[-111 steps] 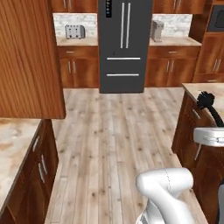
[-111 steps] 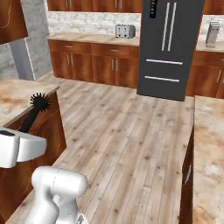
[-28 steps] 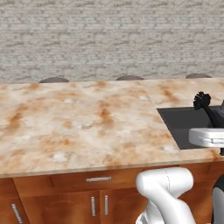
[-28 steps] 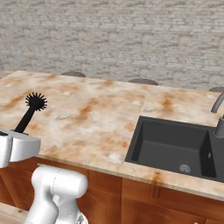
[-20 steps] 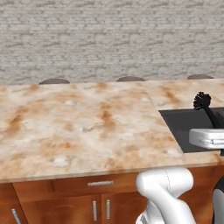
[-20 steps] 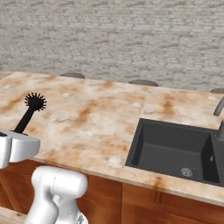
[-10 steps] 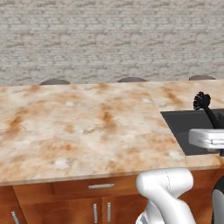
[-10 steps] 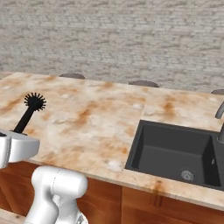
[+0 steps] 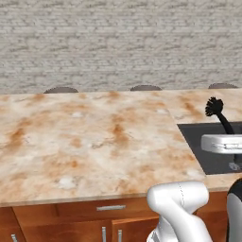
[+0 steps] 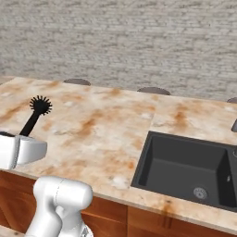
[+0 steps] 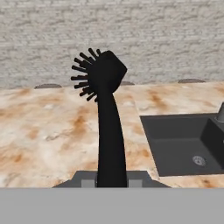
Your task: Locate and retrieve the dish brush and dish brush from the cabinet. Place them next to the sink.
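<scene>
Hand view, item 1: tool [image 11: 111, 181], clenched on the thin handle of a brush [image 11: 109, 131], jaws tight on either side at the handle's lower end. Brush stands near upright out of the tool, bristly head up top, well above the surface [image 11: 48, 135]. Same brush in left base view [image 9: 218, 112], poking up over the white wrist at the right edge; in right base view [image 10: 36, 113] at the left edge.

Item 2: surface, marbled tan/orange stone, bare around the brush. Brick wall behind; three round stool tops along the far edge.

Item 3: sink [image 11: 183, 142], dark grey, to the right of the brush in hand view, drain visible. Also right base view [image 10: 185, 169], set into the surface; left base view [image 9: 208, 146] at far right, partly behind the wrist.

Risks, judged:
- Grip is low on a long thin handle w/ a heavy head; a quick swing or tilt could pivot the brush in the jaws, so it may drop skewed.
- Release from this height: brush likely bounces or rolls; round head plus straight handle gives little to stop it.
- Drop spot too far right: brush goes into the basin, not beside it.
- Too near the front edge: could fall to the floor.
- Lowering head-first may jam bristles on the surface and lever the handle loose.
- No second brush in view; leave room beside the sink.
</scene>
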### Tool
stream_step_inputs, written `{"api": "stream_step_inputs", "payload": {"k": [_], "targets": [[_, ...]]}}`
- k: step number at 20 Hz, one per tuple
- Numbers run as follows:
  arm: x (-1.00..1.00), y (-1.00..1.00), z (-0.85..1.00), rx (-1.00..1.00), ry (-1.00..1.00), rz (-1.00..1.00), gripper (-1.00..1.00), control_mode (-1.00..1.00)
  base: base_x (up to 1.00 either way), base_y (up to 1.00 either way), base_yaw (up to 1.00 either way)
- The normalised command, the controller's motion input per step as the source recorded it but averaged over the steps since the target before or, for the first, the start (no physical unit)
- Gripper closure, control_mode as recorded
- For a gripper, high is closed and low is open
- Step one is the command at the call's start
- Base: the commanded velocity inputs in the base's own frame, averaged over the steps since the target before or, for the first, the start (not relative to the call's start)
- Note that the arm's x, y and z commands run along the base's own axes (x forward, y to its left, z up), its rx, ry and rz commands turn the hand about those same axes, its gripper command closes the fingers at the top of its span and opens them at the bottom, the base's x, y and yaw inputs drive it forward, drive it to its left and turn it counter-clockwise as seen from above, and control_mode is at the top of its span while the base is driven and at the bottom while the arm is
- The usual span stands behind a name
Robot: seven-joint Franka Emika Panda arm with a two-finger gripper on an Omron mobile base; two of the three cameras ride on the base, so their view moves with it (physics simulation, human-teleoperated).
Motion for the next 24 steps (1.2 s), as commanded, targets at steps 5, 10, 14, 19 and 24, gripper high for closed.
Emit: {"api": "stream_step_inputs", "payload": {"k": [5, 10, 14, 19, 24], "targets": [[0.69, -0.18, -0.03, -0.04, 0.18, 0.02, 1.0, -1.0, 0.0, 0.0, 0.0], [0.99, -0.04, -0.28, -0.17, 0.29, 0.02, 1.0, -1.0, 0.0, 0.0, 0.0], [0.98, -0.1, -0.21, -0.12, 0.34, 0.03, 1.0, -1.0, 0.0, 0.0, 0.0], [0.91, -0.34, -0.17, 0.08, 0.15, 0.12, 1.0, -1.0, 0.0, 0.0, 0.0], [0.96, -0.35, -0.25, 0.09, 0.04, 0.08, 1.0, -1.0, 0.0, 0.0, 0.0]]}}
